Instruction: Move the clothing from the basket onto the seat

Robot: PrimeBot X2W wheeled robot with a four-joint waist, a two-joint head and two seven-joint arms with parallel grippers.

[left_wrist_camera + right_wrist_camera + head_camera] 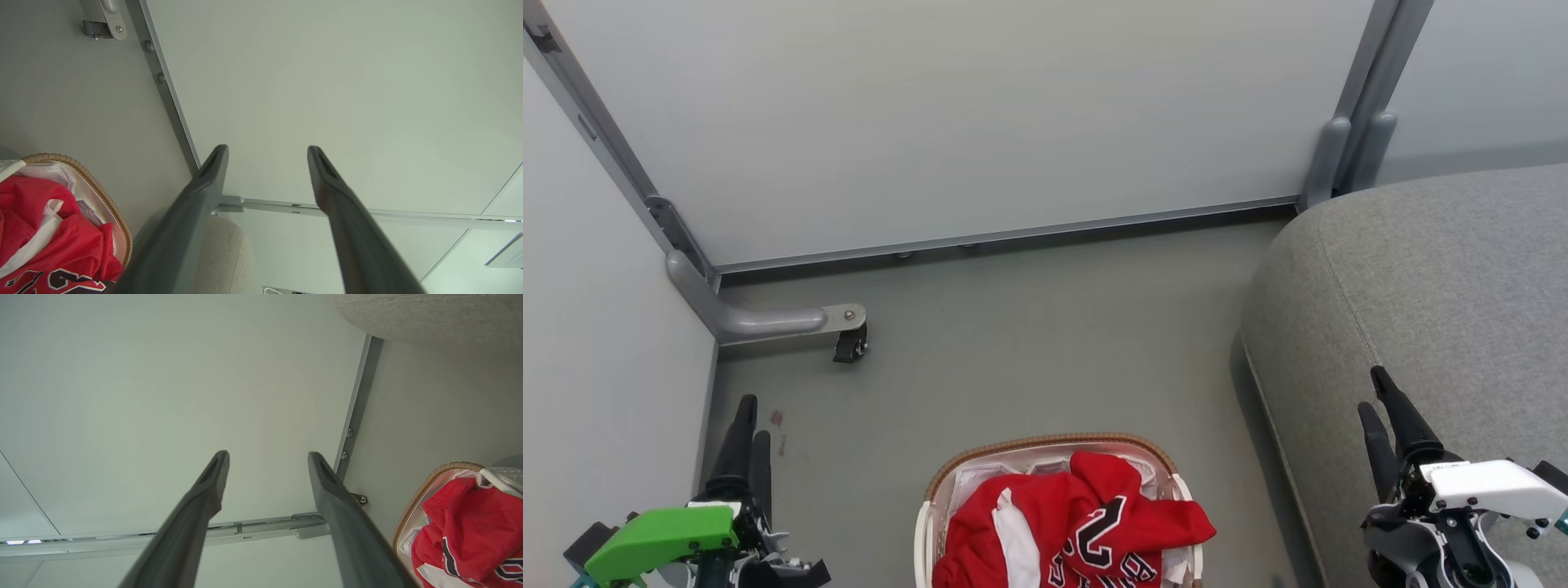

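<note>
The red jersey with black-and-white lettering lies crumpled in the white basket with a brown woven rim, at the bottom middle of the head view. The grey sofa cushion fills the right side. My left gripper stands open at the lower left, well apart from the basket, fingers empty. My right gripper stands open at the lower right, over the cushion's edge. The left wrist view shows the jersey and the basket rim at lower left. In the right wrist view the jersey is at lower right.
Pale partition walls stand behind and to the left on grey metal frames. A frame foot with a black caster juts onto the grey floor at the left. Bare floor lies between basket and wall.
</note>
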